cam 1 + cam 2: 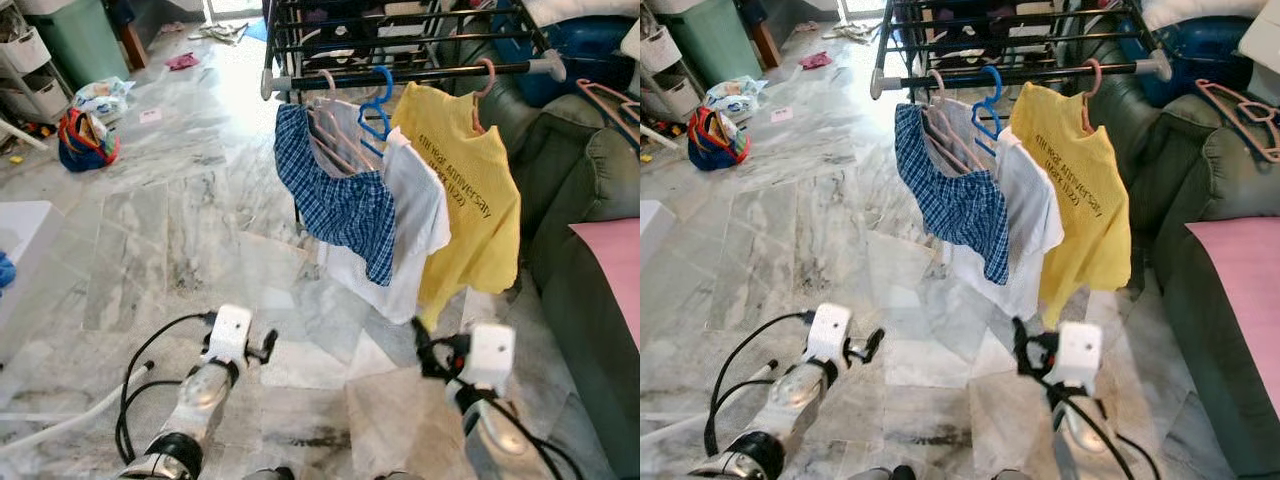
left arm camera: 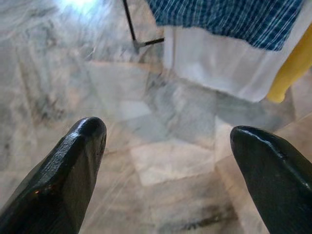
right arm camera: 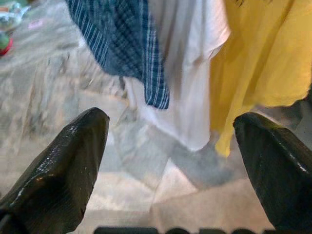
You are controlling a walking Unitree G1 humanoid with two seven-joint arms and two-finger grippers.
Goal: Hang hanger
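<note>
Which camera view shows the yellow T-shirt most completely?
The left eye view: the yellow T-shirt hangs whole on the rack, print visible. The right eye view is similar. The right wrist view shows its lower part, the left wrist view one corner.

floor (image 1: pixel 200 230): polished grey-veined marble, glossy w/ glare | rack rail (image 1: pixel 400 72): black metal, smooth, pale end caps | hangers (image 1: pixel 376 105): smooth plastic, blue + pink | shirts beyond fingers (image 2: pixel 73 170): matt cloth – blue check (image 1: pixel 330 190), white (image 1: pixel 415 215), yellow w/ print (image 1: pixel 465 190) | fingers: black, slight sheen, fine texture | sofa (image 1: pixel 570 270): dull green leather-like
</note>
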